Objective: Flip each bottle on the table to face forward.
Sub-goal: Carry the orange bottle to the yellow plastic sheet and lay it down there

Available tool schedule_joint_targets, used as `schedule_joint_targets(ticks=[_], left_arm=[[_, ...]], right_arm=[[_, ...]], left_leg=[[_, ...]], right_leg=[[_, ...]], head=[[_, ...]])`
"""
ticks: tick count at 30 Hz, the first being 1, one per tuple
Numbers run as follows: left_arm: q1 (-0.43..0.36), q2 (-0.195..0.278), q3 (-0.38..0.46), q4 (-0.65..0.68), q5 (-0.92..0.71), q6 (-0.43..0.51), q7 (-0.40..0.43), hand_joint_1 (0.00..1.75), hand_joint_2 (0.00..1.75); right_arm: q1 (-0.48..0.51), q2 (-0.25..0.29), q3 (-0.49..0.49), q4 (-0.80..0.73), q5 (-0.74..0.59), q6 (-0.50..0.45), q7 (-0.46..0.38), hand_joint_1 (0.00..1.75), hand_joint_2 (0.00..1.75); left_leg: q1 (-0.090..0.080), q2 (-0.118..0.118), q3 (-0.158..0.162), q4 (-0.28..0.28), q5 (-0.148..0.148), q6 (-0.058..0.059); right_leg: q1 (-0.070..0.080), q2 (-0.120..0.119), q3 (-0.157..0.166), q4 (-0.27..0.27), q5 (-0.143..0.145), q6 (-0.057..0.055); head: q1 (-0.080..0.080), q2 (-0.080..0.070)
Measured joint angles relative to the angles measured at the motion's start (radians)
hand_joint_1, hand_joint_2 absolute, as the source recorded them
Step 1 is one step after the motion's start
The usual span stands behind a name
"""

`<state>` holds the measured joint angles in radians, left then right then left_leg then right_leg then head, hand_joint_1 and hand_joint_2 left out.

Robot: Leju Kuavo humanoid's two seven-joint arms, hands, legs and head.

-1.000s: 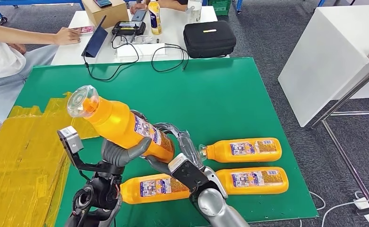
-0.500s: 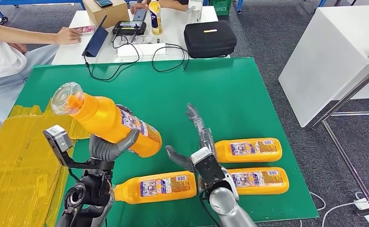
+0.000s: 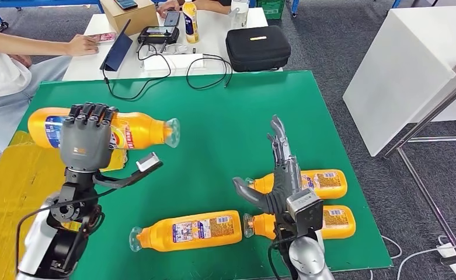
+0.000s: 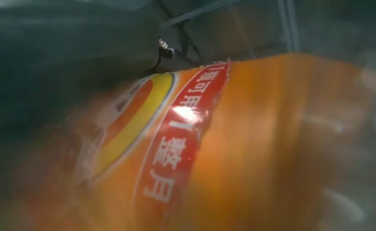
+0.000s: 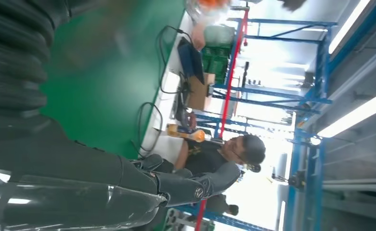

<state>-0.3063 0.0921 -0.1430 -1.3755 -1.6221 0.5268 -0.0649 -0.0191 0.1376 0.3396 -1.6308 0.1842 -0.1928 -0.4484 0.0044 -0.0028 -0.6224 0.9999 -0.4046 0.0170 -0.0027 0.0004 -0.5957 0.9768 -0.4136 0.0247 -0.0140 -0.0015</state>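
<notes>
An orange bottle (image 4: 272, 144) lay very close to the lens and blurred, taking up most of the left wrist view. Its label (image 4: 176, 144) showed a red band with white characters beside a yellow-and-orange curved emblem. Behind it ran dark, blurred surfaces crossed by thin lines.

We are moving our left hand (image 3: 86, 142) sideways with fingers curling over the orange bottle (image 3: 138, 130) it is holding, while our right hand (image 3: 279, 175) is standing upright, fingers spread apart.
</notes>
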Motion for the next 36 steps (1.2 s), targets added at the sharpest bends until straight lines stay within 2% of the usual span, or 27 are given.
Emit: schedule_joint_targets(ticks=[3,5,12,20,25,29,36], left_arm=[[-0.026,0.032,0.010,0.042,0.206,-0.018,0.007,1.75,1.75],[-0.041,0.050,0.015,0.069,0.267,-0.039,0.018,1.75,1.75],[-0.129,0.129,0.041,0.225,0.264,-0.123,0.027,1.75,1.75],[-0.277,0.203,0.040,0.460,0.191,-0.211,0.045,1.75,1.75],[-0.365,0.208,0.045,0.596,0.239,-0.318,0.088,1.75,1.75],[-0.452,0.200,0.044,0.711,0.233,-0.434,0.171,1.75,1.75],[-0.520,0.187,0.057,0.828,0.280,-0.507,0.200,1.75,1.75]], right_arm=[[0.011,-0.006,-0.002,-0.036,0.002,0.004,-0.001,0.00,1.75],[0.017,-0.009,-0.002,-0.057,0.002,0.009,-0.002,0.00,1.75],[0.032,-0.018,-0.002,-0.120,-0.007,0.024,-0.004,0.00,1.75],[0.032,-0.028,-0.002,-0.150,-0.022,0.053,-0.006,0.00,1.75],[0.032,-0.030,-0.003,-0.164,-0.024,0.056,-0.005,0.00,1.75],[0.030,-0.028,-0.009,-0.167,-0.015,0.061,0.002,0.00,1.75],[0.028,-0.021,-0.013,-0.167,-0.008,0.071,0.014,0.00,1.75]], left_leg=[[0.000,0.000,0.000,0.000,0.000,0.000],[0.000,0.000,0.000,0.000,0.000,0.000],[0.000,0.000,-0.001,0.000,0.000,0.000],[0.001,0.000,-0.001,0.000,0.001,-0.001],[0.000,0.000,-0.001,0.000,0.001,-0.001],[0.000,0.000,-0.002,0.000,0.001,-0.001],[0.000,0.000,-0.002,0.000,0.001,-0.001]], right_leg=[[0.001,0.000,0.000,0.000,0.000,0.000],[0.001,0.000,0.000,0.000,0.000,0.000],[0.000,0.000,-0.001,0.000,0.000,0.000],[0.001,0.000,-0.001,0.000,0.000,0.000],[0.001,0.000,-0.001,0.000,0.000,0.000],[0.001,0.000,-0.001,0.000,0.000,0.000],[0.001,0.000,-0.001,0.000,0.000,0.000]], head=[[0.000,0.000],[0.000,0.000],[0.000,0.000],[0.000,0.000],[0.000,0.000],[0.000,0.000],[0.000,0.000]])
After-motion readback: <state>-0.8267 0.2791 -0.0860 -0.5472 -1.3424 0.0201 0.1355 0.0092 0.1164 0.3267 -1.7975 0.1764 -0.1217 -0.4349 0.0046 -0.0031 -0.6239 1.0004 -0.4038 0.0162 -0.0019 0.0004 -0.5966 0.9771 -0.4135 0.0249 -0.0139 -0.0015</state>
